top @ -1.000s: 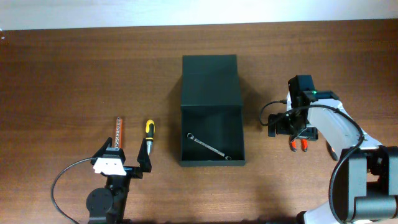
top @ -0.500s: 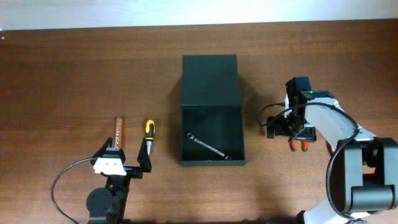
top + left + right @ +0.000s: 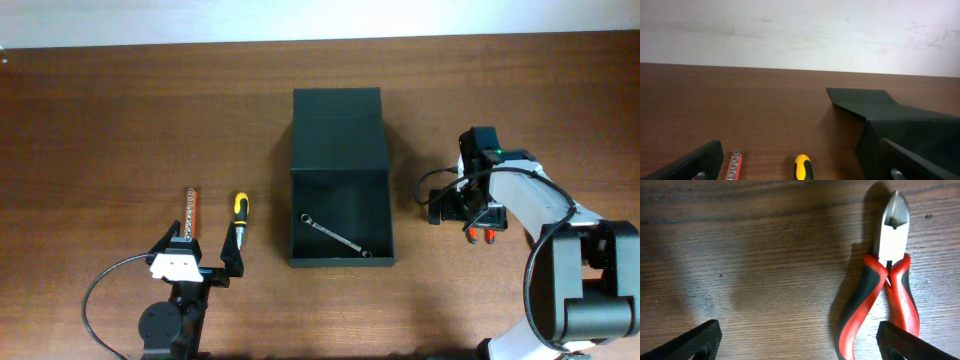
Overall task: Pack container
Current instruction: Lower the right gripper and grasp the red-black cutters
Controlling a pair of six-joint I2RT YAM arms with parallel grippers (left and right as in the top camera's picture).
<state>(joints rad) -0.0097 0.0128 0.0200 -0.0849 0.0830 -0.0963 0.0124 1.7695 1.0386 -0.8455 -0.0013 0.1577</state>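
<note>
Container (image 3: 910, 135) right of yellow screwdriver (image 3: 801, 167)

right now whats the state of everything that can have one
container: open, lid folded back
wrench: lying in the container
pliers: closed, lying on the table
screwdriver: lying on the table
bit holder: lying on the table
left gripper: open, empty
right gripper: open, over the pliers, not gripping

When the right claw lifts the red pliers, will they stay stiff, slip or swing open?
The pliers have a metal head, so probably stiff and heavy for their size. Two handles join at a pivot, so one may swing if gripped alone. Rubbery-looking sleeves should resist slipping.
</note>
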